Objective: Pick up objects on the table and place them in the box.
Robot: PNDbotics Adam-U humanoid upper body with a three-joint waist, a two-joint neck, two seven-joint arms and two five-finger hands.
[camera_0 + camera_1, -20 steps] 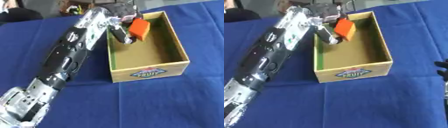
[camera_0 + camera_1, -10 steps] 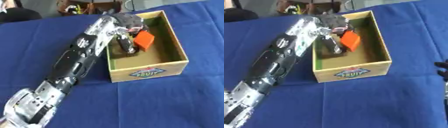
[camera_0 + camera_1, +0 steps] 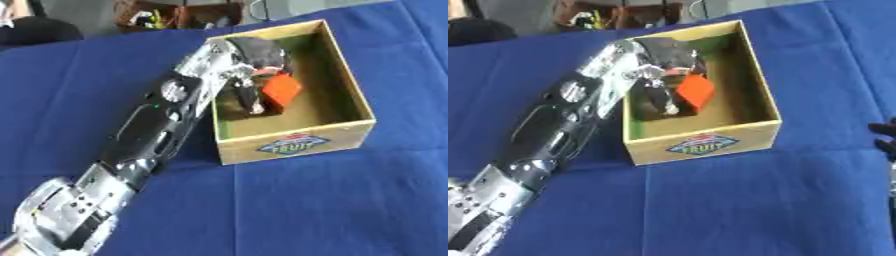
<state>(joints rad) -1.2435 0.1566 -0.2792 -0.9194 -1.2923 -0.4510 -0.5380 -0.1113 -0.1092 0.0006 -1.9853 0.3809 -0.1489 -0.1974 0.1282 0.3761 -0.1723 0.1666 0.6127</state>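
Observation:
A cardboard box [image 3: 299, 144] with a "FRUIT" label on its front wall stands on the blue tablecloth. My left arm comes in from the lower left and reaches over the box's left wall. Inside the box my left hand [image 3: 255, 56] has its fingers [image 3: 248, 98] curled down around an orange block [image 3: 282, 90], which is tilted and sits low near the box floor. Whether the block touches the floor is hidden by the fingers. My right hand [image 3: 884, 137] shows only as dark fingertips at the right edge, apart from the box, relaxed and holding nothing.
The blue cloth [image 3: 332, 210] covers the whole table around the box. Beyond the far edge is a brown basket [image 3: 171, 15] with small items, and a dark rounded shape [image 3: 37, 31] at the far left.
My left hand has gone down deeper into the box with the orange block, and the forearm now lies across the box's left wall. The right hand has stayed put.

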